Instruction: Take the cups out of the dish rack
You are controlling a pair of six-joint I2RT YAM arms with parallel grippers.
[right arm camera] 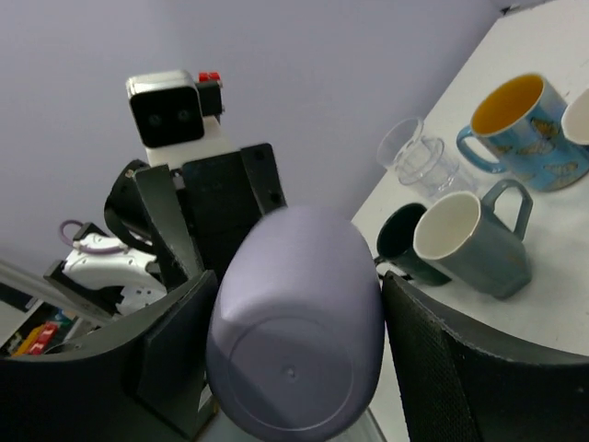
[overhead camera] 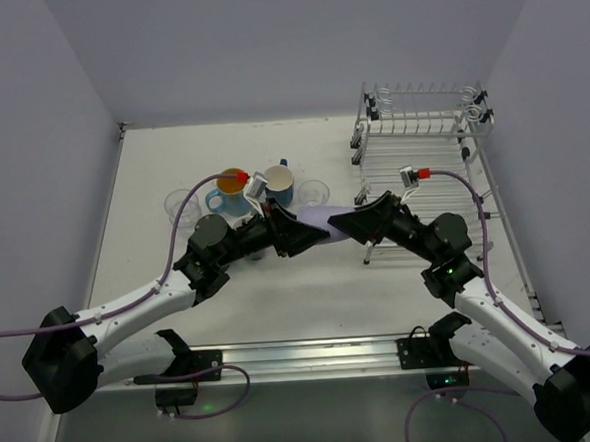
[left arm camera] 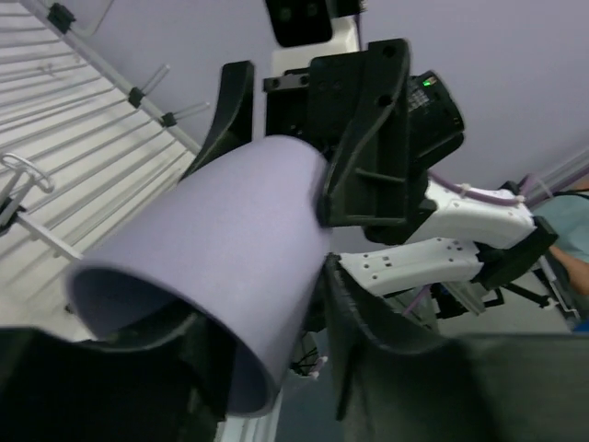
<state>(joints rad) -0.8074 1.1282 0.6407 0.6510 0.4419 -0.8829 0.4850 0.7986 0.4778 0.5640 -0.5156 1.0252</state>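
Observation:
A lavender tumbler [overhead camera: 320, 219] hangs on its side above the table's middle, between both grippers. My left gripper [overhead camera: 298, 231] is closing on the wall at its open-rim end [left arm camera: 212, 258]. One finger [left arm camera: 386, 359] touches its side and the other is inside its open mouth. My right gripper [overhead camera: 363, 221] is shut on its base end [right arm camera: 294, 350], with a finger [right arm camera: 442, 368] pressed on each side. On the table behind stand a blue mug with an orange inside [overhead camera: 231, 188], a teal mug with a white inside [overhead camera: 278, 185] and two clear glasses [overhead camera: 181, 204] [overhead camera: 313, 193]. The dish rack [overhead camera: 421, 148] stands at the back right.
The right wrist view shows the blue mug [right arm camera: 520, 129], the teal mug [right arm camera: 479, 241], a small dark cup [right arm camera: 400, 241] and a clear glass [right arm camera: 414, 157] grouped together. The rack's bars [left arm camera: 83, 120] show in the left wrist view. Purple walls enclose the table.

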